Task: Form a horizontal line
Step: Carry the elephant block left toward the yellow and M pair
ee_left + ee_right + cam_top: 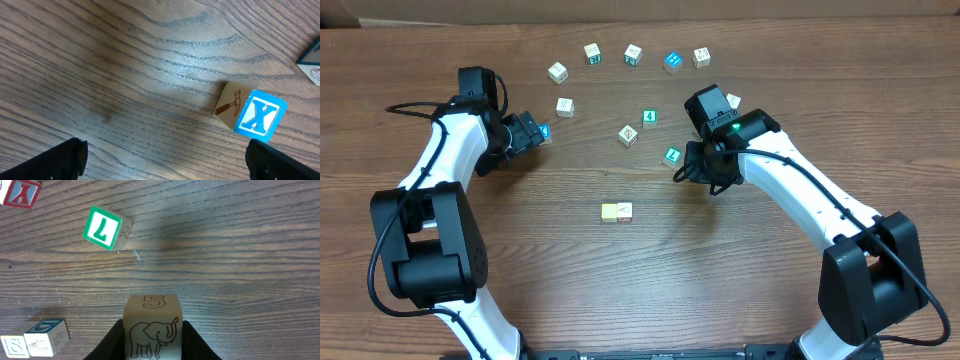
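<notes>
In the overhead view a short row of two touching cubes, pale yellow [610, 212] and whitish [624, 211], lies at the table's middle. The same pair shows at the lower left of the right wrist view [35, 337]. My right gripper [705, 172] hovers up and right of the row. It is shut on a whitish cube with an elephant drawing and a 5 [152, 325], gripped between both fingers [112, 342]. My left gripper [535, 132] is at the left, open wide, fingers [60, 160] far apart over bare wood. A blue X cube [252, 116] lies just ahead of its right finger.
Loose cubes arc across the back: whitish ones [557, 71], [592, 53], [633, 54], [701, 57], a blue one [672, 61]. Nearer lie whitish cubes [565, 106], [628, 135] and teal ones [649, 117], [672, 155]. A green 7 cube [105, 227] sits ahead of the right gripper.
</notes>
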You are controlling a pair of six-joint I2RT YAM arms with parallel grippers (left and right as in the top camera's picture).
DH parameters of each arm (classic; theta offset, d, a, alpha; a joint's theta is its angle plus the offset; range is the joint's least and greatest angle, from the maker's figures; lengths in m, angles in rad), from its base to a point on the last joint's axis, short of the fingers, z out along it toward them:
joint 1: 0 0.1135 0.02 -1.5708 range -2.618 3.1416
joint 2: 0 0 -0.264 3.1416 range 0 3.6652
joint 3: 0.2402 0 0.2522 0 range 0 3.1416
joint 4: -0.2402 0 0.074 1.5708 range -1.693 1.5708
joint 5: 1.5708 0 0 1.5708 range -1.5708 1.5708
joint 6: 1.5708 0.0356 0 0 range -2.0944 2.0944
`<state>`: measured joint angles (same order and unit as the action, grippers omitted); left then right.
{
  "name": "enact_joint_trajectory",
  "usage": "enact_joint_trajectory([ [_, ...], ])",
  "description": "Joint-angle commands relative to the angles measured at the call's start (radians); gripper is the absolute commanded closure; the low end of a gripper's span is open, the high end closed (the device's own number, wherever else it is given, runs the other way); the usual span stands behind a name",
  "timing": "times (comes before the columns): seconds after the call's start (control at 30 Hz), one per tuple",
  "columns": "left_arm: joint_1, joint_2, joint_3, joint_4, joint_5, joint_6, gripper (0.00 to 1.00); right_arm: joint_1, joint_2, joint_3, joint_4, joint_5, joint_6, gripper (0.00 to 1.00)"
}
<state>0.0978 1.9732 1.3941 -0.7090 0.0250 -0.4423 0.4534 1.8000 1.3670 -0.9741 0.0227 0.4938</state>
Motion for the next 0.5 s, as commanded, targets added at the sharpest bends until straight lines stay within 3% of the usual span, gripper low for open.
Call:
enact_joint_trajectory([
  [0.0, -0.006, 0.011, 0.016, 0.003, -0.007, 0.001, 0.00, 0.004, -0.010, -0.006, 0.002, 0.002, 0.004, 0.75],
  [0.47, -0.006, 0.011, 0.016, 0.003, -0.006, 0.001, 0.01, 0.004, -0.006, -0.026, 0.009, 0.002, 0.005, 0.75],
])
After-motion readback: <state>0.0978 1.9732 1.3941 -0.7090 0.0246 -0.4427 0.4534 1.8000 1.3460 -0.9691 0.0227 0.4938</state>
